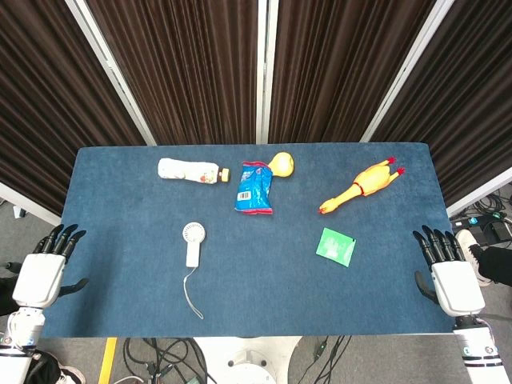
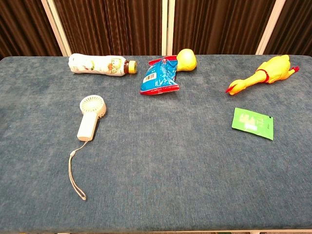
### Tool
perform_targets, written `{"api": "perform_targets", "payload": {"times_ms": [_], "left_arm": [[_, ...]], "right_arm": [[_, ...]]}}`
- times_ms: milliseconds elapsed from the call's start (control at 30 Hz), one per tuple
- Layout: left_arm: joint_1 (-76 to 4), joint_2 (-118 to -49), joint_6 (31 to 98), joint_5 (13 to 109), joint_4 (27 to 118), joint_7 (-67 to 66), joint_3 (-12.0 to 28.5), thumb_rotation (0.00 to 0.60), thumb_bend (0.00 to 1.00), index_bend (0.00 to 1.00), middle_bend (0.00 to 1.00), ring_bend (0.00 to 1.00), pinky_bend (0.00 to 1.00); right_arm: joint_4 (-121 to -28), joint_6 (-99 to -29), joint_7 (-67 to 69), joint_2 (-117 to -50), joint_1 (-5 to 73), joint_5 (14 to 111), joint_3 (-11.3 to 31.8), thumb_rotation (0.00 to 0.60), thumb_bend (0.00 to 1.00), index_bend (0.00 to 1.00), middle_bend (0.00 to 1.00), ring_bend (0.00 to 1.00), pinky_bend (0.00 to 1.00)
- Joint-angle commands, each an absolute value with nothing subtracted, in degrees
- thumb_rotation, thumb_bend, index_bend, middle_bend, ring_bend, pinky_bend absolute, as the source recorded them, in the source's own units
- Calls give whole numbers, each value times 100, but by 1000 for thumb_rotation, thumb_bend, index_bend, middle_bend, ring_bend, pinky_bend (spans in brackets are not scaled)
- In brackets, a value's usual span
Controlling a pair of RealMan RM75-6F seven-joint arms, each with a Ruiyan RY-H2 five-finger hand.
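The head view looks steeply down on the whole blue table (image 1: 120, 296); the chest view faces it lower and nearer, sharing its top.

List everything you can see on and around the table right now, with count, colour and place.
bottle: 1, white with yellow cap, lying at far left
snack bag: 1, blue, far centre
yellow toy: 1, yellow, just behind the snack bag
rubber chicken: 1, yellow and red, far right
sachet: 1, green, right of centre
handheld fan: 1, white with cord, left of centre
table: 1, blue cloth
curtains: dark brown, behind
left hand: 1, open, left edge
right hand: 1, open, right edge
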State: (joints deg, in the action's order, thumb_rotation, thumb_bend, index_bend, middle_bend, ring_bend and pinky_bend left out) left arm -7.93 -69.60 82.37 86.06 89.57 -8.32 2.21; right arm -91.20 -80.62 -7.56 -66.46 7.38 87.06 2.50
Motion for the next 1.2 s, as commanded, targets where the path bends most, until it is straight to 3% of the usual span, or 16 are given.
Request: {"api": "perform_targets", "payload": {"times_ms": [33, 667, 733, 833, 867, 900, 1033, 1200], "left_arm": [[-807, -6981, 8222, 8600, 8961, -842, 224, 600, 68, 143, 82, 43, 210], [-991, -6880, 8031, 8807, 9322, -869, 144, 600, 68, 144, 103, 59, 249], [-1024, -6979, 8076, 8916, 9262, -904, 147, 600, 68, 144, 146, 146, 317], [-1088, -7215, 8116, 9112, 9108, -978, 121, 600, 96, 143, 428, 530, 600], [-1122, -7261, 8052, 9167, 9103, -978, 78, 600, 130, 144, 569, 671, 719], [-1172, -7291, 7968, 9250, 9095, -978, 22, 600, 169, 144, 657, 746, 789], [-1371, -7449, 7481, 9299, 9103, -1223, -134, 600, 301, 145, 801, 843, 871], [-1600, -7783, 6899, 9183, 9019, -1636, -233, 600, 348, 150, 830, 856, 878]], "right_arm": [[-9155, -8059, -756, -6620, 748, 8690, 268, 600, 369, 0, 0, 0, 0], [-9541, -8064, -921, -6427, 730, 8647, 243, 600, 367, 0, 0, 0, 0], [-9559, -8090, -921, -6408, 721, 8641, 252, 600, 367, 0, 0, 0, 0], [-9558, -8089, -902, -6394, 712, 8623, 249, 600, 368, 0, 0, 0, 0], [-9563, -8079, -898, -6387, 715, 8618, 249, 600, 367, 0, 0, 0, 0], [-9574, -8070, -897, -6379, 721, 8612, 252, 600, 367, 0, 0, 0, 0], [-9646, -8062, -887, -6361, 747, 8576, 297, 600, 367, 0, 0, 0, 0], [-9731, -8092, -883, -6322, 759, 8601, 319, 600, 367, 0, 0, 0, 0]]}}
